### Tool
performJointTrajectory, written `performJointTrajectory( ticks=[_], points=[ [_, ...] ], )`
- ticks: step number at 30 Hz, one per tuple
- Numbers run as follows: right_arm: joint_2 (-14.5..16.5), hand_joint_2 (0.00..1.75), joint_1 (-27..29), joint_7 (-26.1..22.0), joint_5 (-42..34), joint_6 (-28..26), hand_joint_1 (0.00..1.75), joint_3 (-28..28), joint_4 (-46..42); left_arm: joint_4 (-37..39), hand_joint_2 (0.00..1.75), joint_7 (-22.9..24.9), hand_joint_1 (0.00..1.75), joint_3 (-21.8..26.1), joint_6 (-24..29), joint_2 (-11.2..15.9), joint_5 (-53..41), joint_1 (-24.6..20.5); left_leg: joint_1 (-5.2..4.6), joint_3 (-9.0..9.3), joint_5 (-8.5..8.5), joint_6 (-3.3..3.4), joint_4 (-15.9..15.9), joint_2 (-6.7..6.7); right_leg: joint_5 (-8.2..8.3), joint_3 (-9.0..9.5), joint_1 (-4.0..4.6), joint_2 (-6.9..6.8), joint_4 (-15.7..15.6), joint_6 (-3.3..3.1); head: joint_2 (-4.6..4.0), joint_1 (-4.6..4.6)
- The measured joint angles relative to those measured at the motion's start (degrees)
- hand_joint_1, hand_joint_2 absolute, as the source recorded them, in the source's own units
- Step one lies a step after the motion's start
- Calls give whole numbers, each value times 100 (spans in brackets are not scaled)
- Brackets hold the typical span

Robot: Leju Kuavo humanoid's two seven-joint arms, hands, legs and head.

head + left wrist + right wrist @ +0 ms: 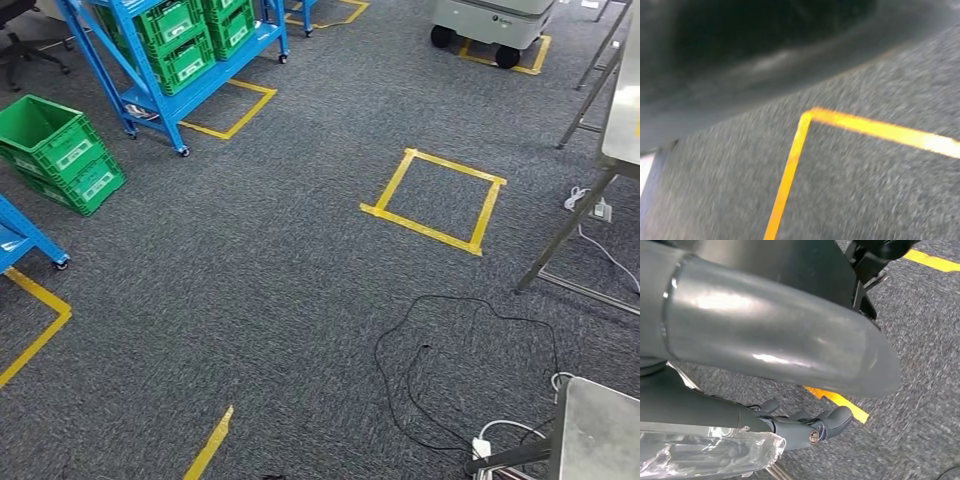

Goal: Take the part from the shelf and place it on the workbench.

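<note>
The right robot hand (806, 427) holds a clear plastic-wrapped part (708, 455) above the grey carpet (264, 300). Beyond a yellow tape square (434, 200), the blue shelf (173, 100) carries green crates (189, 35). The left robot hand's state cannot be told.

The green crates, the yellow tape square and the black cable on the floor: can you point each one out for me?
green crates (64, 150): head view, label side of the stacked pair on the carpet.
yellow tape square (420, 227): head view, its near strip.
black cable (392, 395): head view, left side of the loop.
</note>
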Motion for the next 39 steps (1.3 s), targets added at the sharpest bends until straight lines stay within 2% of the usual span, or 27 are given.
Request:
performJointTrajectory(
  ticks=[2,3,4,6,7,9,11,12,13,14,15,17,18,20,22,24,26,27,28,29,30,32,33,34,35,37,39],
  points=[
    [1,0,-40,-16,-4,0,0,1,55,14,0,48,0,71,-25,-43,32,-1,-39,456,332,53,-794,255,-37,40,22,-122,6,35,0,-2],
    [1,0,-54,-20,-4,0,0,2,79,16,0,62,0,98,-28,-59,43,-15,-63,617,413,96,-1079,364,-58,48,37,-177,10,61,0,7],
    [1,0,-64,-22,-5,0,0,2,99,19,0,78,0,118,-31,-74,55,-27,-87,696,429,140,-1227,438,-80,69,51,-231,12,87,0,14],
    [2,0,-87,-29,-7,0,0,2,138,30,0,137,0,156,-56,-105,84,-29,-105,706,423,217,-1274,346,-113,117,54,-344,6,139,0,28],
    [2,0,-103,-35,-9,-1,0,2,156,39,0,184,0,188,-86,-131,106,-18,-99,709,431,248,-1289,288,-146,135,43,-326,25,173,0,27],
    [2,0,-140,-53,-20,-7,0,2,205,55,0,287,0,272,-174,-194,183,-13,-67,720,459,310,-1320,175,-347,9,19,-57,311,236,0,46],
    [0,0,-159,-69,-37,-15,0,2,270,61,0,355,0,381,-289,-286,329,-37,-51,704,472,346,-1324,51,-708,-358,-7,264,1052,275,0,69],
    [-1,0,-161,-72,-45,-17,0,2,302,63,0,369,0,441,-346,-338,421,-49,-51,697,475,353,-1324,-20,-846,-550,-14,323,1425,286,0,71],
    [-2,0,-159,-76,-54,-19,0,2,330,65,0,375,0,513,-401,-395,524,-56,-51,695,476,356,-1324,-98,-883,-685,-18,344,1655,291,0,72],
    [-2,0,-158,-79,-62,-21,0,2,352,65,0,379,0,591,-446,-450,620,-55,-50,700,477,354,-1323,-181,-789,-715,-22,354,1649,291,0,72],
    [-3,0,-158,-85,-69,-24,0,1,369,65,0,380,0,673,-488,-509,705,-53,-47,709,477,350,-1322,-263,-592,-635,-28,373,1414,289,0,71],
    [-4,0,-165,-96,-80,-31,0,0,397,65,0,381,0,822,-542,-609,823,-56,-47,723,473,319,-1318,-419,-154,-303,-58,564,616,289,0,77],
    [-5,0,-173,-102,-84,-35,0,-1,410,65,0,380,0,879,-556,-646,853,-63,-51,717,473,292,-1308,-485,-40,-167,-74,672,299,290,0,77],
    [-6,0,-188,-109,-90,-50,0,-1,433,65,0,378,0,970,-574,-692,907,-67,-47,685,490,223,-1303,-596,-20,-53,-77,778,72,275,0,77],
    [-6,0,-196,-110,-98,-81,0,-3,439,64,0,374,0,1077,-612,-736,978,-47,-23,658,505,165,-1309,-648,4,-23,-69,676,49,219,0,75],
    [-5,0,-196,-107,-106,-108,0,-7,442,56,0,366,0,1184,-655,-804,1024,-35,-33,565,356,121,-1112,-428,27,-16,-75,565,29,156,0,50],
    [-4,0,-189,-97,-109,-123,0,-11,456,24,0,358,0,1261,-710,-887,1022,-42,-47,276,-22,95,-464,-134,25,-20,-63,441,23,117,0,26],
    [-5,0,-183,-90,-109,-129,0,-13,466,-2,0,360,0,1290,-746,-926,1007,-42,-46,90,-206,89,-56,-79,19,-23,-49,375,24,105,0,25],
    [-5,0,-181,-82,-109,-137,0,-15,477,-33,0,367,0,1318,-790,-961,991,-33,-45,-43,-309,90,250,-58,13,-24,-37,316,24,97,0,27],
    [-6,0,-182,-76,-109,-144,0,-16,485,-64,0,379,0,1347,-828,-994,976,-18,-47,-92,-306,98,381,-51,8,-21,-25,269,25,90,0,26],
    [-6,0,-185,-73,-109,-149,0,-17,490,-97,0,392,0,1374,-850,-1016,969,2,-50,-18,-184,115,265,-49,3,-11,-14,236,26,87,0,27],
    [-5,0,-195,-71,-108,-154,0,-20,494,-158,0,418,0,1413,-871,-1046,965,30,-76,376,207,187,-463,10,-14,17,3,187,26,88,0,27],
    [-4,0,-199,-71,-108,-155,0,-21,496,-187,0,430,0,1425,-877,-1053,961,31,-98,575,334,231,-844,66,-28,24,21,167,33,101,0,28],
    [-3,0,-204,-71,-107,-157,0,-22,498,-213,0,441,0,1435,-882,-1057,957,24,-120,702,392,266,-1104,117,-39,22,34,143,40,119,0,30],
    [-2,0,-207,-69,-105,-158,0,-23,500,-234,0,451,0,1446,-893,-1058,954,21,-138,752,385,289,-1225,151,-46,14,42,119,45,138,0,31],
    [-2,0,-213,-66,-101,-163,0,-24,502,-266,0,470,0,1474,-928,-1057,952,37,-134,755,377,314,-1282,125,-61,6,49,71,48,185,0,26],
    [-3,0,-219,-65,-96,-176,0,-25,504,-290,0,490,0,1513,-961,-1057,951,65,-101,778,404,351,-1333,79,-187,-58,40,141,202,244,0,44]
  ],
)
